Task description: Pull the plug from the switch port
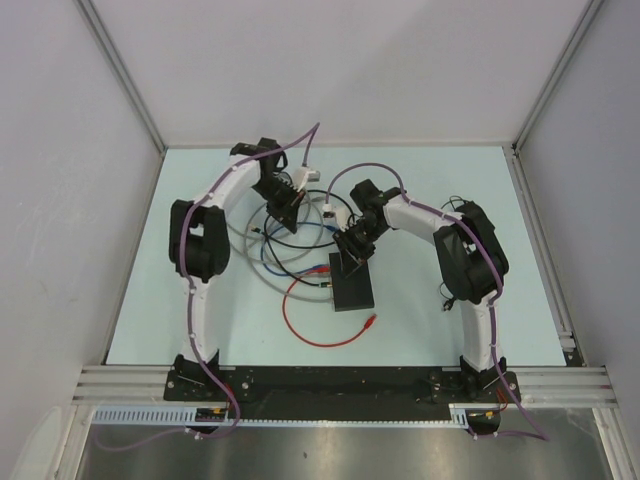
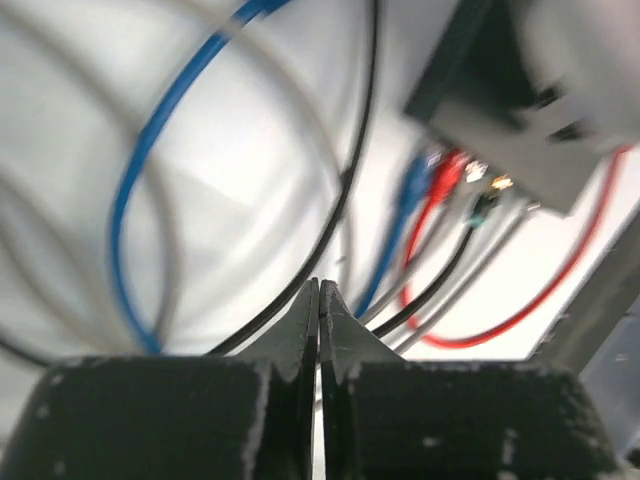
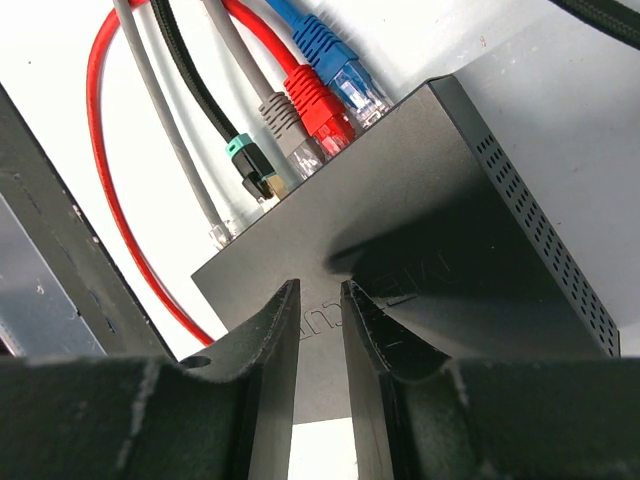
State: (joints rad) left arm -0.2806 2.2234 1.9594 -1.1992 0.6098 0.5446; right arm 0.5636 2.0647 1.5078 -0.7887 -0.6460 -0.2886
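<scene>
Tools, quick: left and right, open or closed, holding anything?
Left tool: closed, holding nothing.
Right tool: slightly open, empty, over the switch.

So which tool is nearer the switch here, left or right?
Right. The right tool is directly over the switch top; the left tool sits back among the cable loops, the switch off to its right.

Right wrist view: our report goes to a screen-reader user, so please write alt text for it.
A matte-black switch fills the frame, with the two fingers of the right gripper, narrowly apart, over its top. Blue, red, grey, black and pale grey cables meet its far edge.
</scene>
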